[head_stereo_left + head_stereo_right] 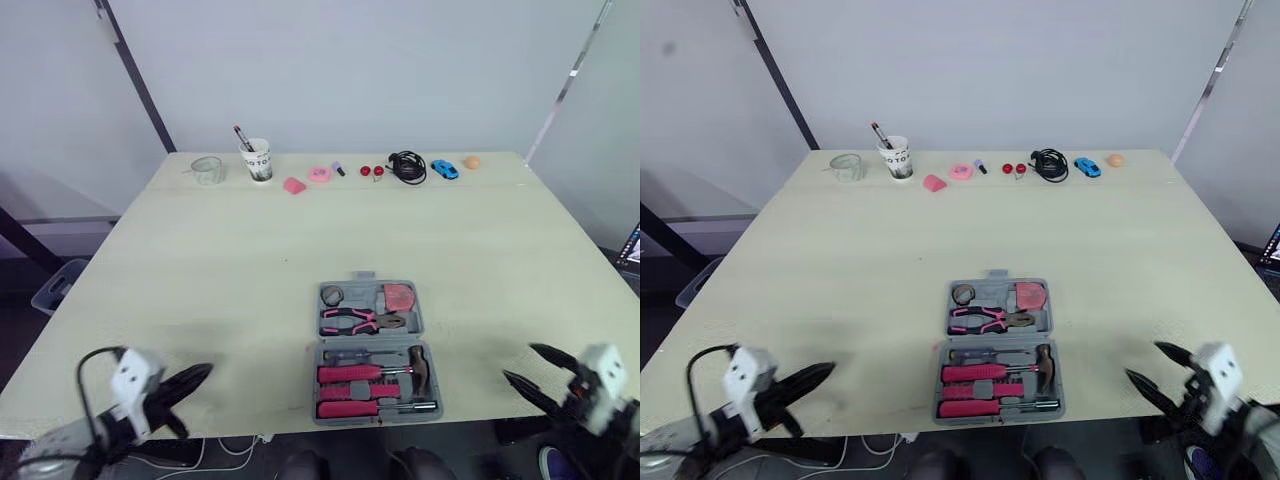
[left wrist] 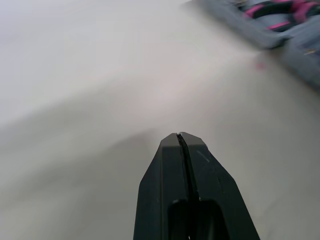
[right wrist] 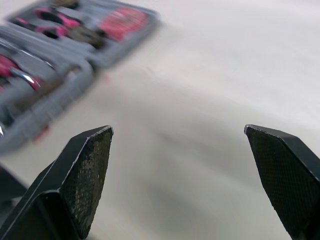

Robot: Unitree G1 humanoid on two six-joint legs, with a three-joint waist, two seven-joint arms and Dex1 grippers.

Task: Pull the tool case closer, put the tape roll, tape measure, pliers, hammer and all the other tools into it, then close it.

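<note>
The grey tool case (image 1: 366, 341) lies open and flat on the desk (image 1: 200, 270), close to the near edge and between the two arms, with its hinge running crosswise through the middle. The far half holds the tape roll (image 1: 331, 295), the pink tape measure (image 1: 398, 297) and the pliers (image 1: 352, 321). The near half holds the hammer (image 1: 418, 365) and the pink-handled screwdrivers (image 1: 352, 373). No loose tool lies beside the case, so closing looks like the step that remains. The left hand (image 1: 205, 373) hovers low over the desk, well to the left of the case, its two fingers pressed together. The right hand (image 1: 519, 363) hovers well to the right with its fingers spread wide and nothing between them. The case looks like moulded plastic: stiff, smooth-skinned and likely to slide on the desk rather than tip. With steel tools in both halves it is probably fairly heavy for its size. The best hold seems to be the far rim, near the small tab (image 1: 362, 275) at its middle. From there the far half can be lifted and swung over the hinge. The other hand would do well to press on the near half's side wall, so the case does not skate. Tools in the swinging half may drop out if they sit loose in their recesses.
</note>
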